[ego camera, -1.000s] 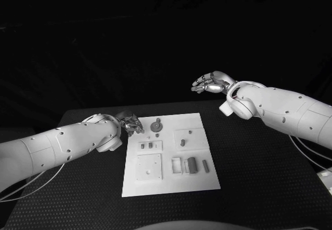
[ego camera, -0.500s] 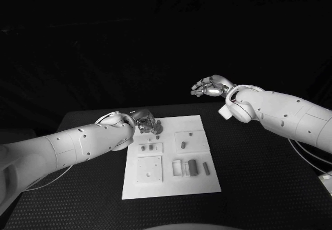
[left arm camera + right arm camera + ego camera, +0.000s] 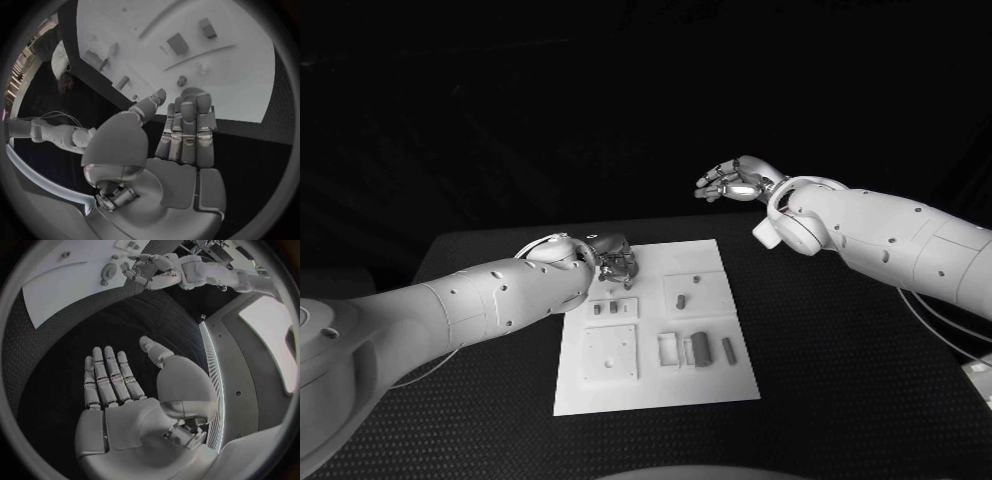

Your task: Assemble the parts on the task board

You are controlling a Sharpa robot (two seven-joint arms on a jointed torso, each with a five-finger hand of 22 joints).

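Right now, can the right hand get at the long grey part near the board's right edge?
Probably yes: the right hand is open and raised beyond the task board, and nothing stands over the long grey part; the left hand works at the far-left corner.

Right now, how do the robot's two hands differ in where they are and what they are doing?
The left hand is low over the far left corner of the task board, fingers above the parts there; the right hand is raised beyond the table's far edge, away from the board. In the wrist views, the left hand's fingers lie close together, the right hand's slightly spread. Both hold nothing.
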